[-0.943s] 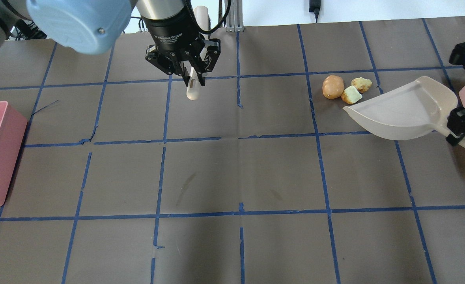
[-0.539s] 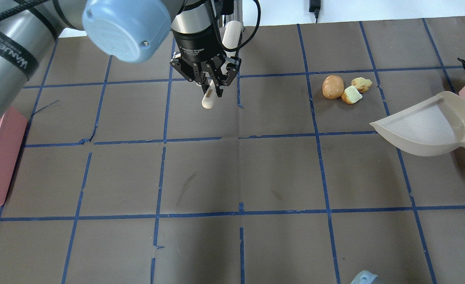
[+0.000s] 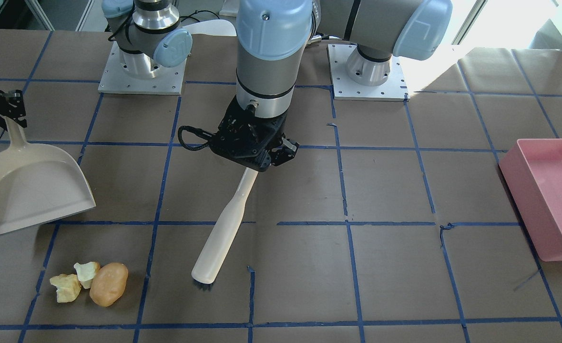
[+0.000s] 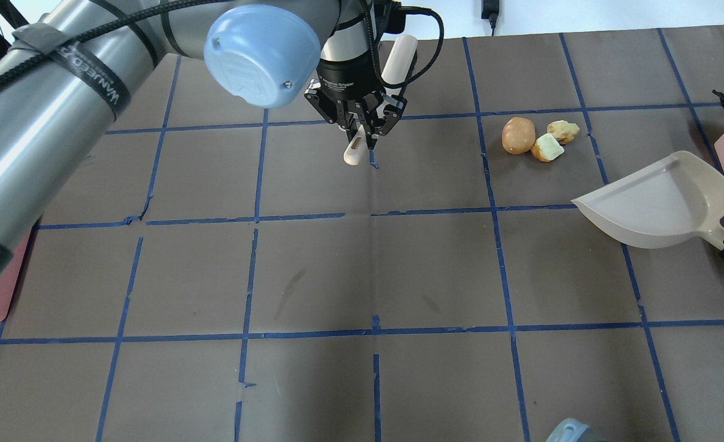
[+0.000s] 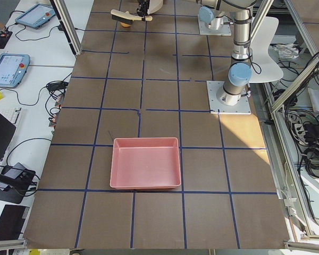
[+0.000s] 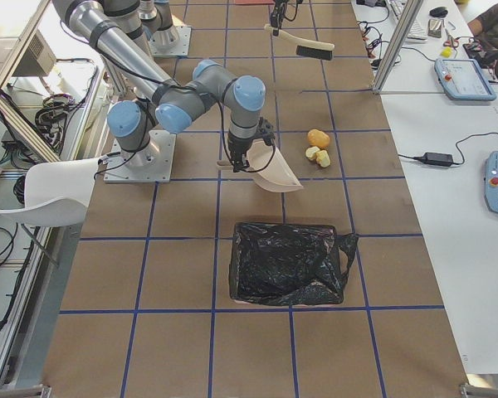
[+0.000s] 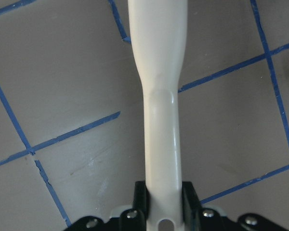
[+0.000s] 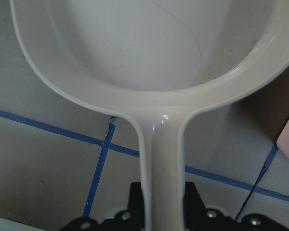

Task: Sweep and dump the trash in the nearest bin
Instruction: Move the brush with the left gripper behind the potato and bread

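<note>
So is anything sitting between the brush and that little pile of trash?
Nothing visible. In the front-facing view only bare table lies between the brush head and the trash. The dustpan sits off that line, nearer the robot.

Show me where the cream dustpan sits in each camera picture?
Front-facing: dustpan at far left.
Overhead: right edge.
Left side: tiny, at the top edge.
Right side: upper middle.
Left wrist: not in it.
Right wrist: fills the top.
Shared landmark: the brown lump lying near its open lip.
</note>
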